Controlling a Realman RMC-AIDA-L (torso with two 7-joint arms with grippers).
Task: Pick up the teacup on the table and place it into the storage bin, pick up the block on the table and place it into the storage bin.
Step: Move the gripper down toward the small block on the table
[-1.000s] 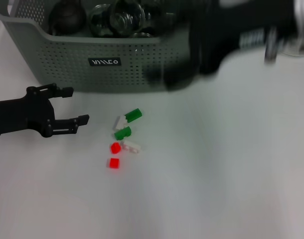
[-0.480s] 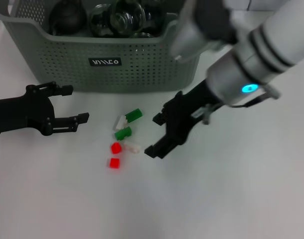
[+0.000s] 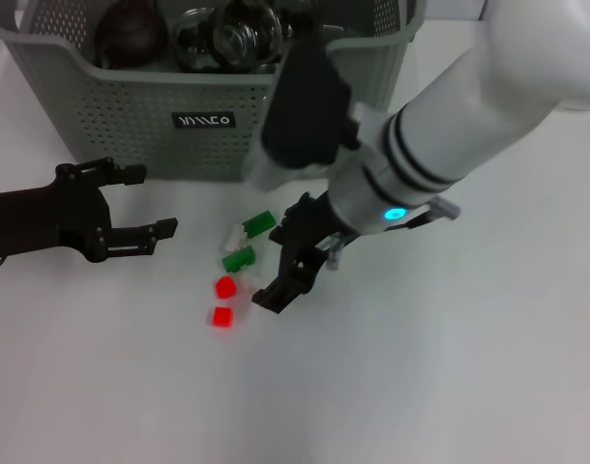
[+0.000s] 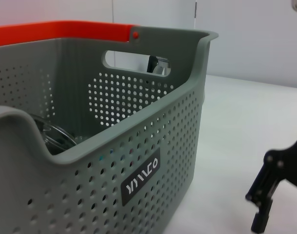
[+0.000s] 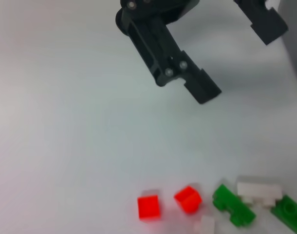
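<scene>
Head view: the right gripper, fingers spread, hangs just right of the scattered blocks, nearer them than the open-fingered left gripper. Left wrist view: storage bin close by. Right wrist view: blocks on bare table.

Blocks lie before the storage bin.
</scene>
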